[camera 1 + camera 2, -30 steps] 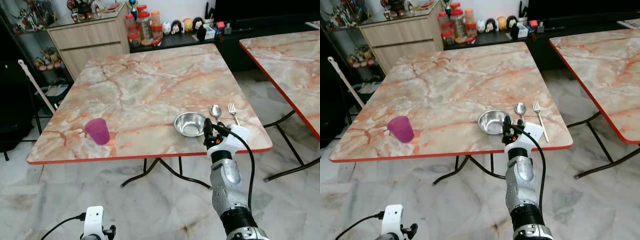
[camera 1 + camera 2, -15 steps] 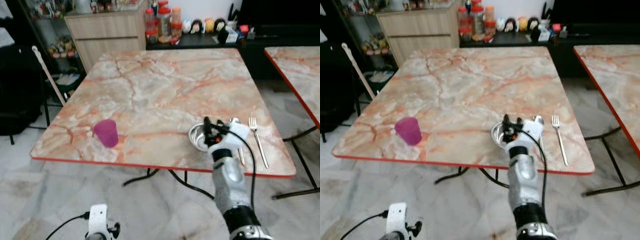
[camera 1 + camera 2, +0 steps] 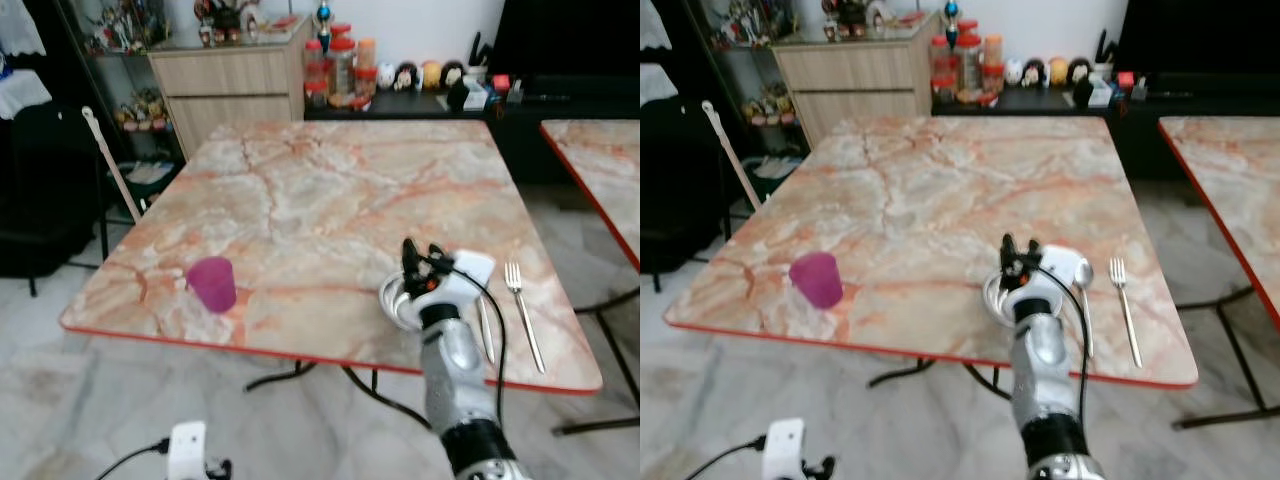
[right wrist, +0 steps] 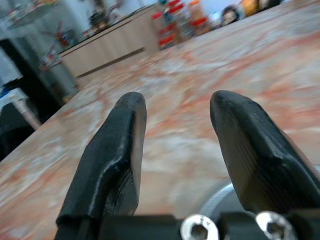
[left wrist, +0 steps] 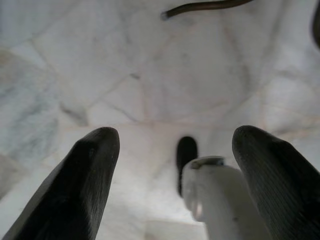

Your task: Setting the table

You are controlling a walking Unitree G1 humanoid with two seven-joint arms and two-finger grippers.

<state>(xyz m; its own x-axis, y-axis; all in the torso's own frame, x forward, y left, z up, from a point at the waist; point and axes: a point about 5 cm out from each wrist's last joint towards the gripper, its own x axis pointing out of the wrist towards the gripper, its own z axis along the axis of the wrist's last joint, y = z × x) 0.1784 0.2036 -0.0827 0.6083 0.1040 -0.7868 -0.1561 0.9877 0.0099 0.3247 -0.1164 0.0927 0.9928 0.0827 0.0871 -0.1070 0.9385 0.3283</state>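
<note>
On the marble table [image 3: 330,190], a purple cup [image 3: 212,284] stands near the front left. A steel bowl [image 3: 396,301] sits near the front right, with a spoon [image 3: 483,325] and a fork [image 3: 524,312] lying to its right. My right gripper [image 3: 420,262] is raised over the bowl's near side, open and holding nothing. It hides part of the bowl. In the right wrist view the fingers [image 4: 115,150] point across the tabletop with the bowl's rim [image 4: 220,200] just below them. My left gripper [image 5: 175,145] hangs open over the floor.
A second marble table [image 3: 600,160] stands to the right with a gap between. A wooden cabinet [image 3: 230,85] and jars [image 3: 340,70] line the back wall. A stick [image 3: 110,165] leans at the left beside dark furniture [image 3: 40,200]. Tiled floor lies in front.
The whole picture has shifted, so the camera moved. My right gripper remains open above the bowl. The cup, bowl, spoon and fork keep their places on the table.
</note>
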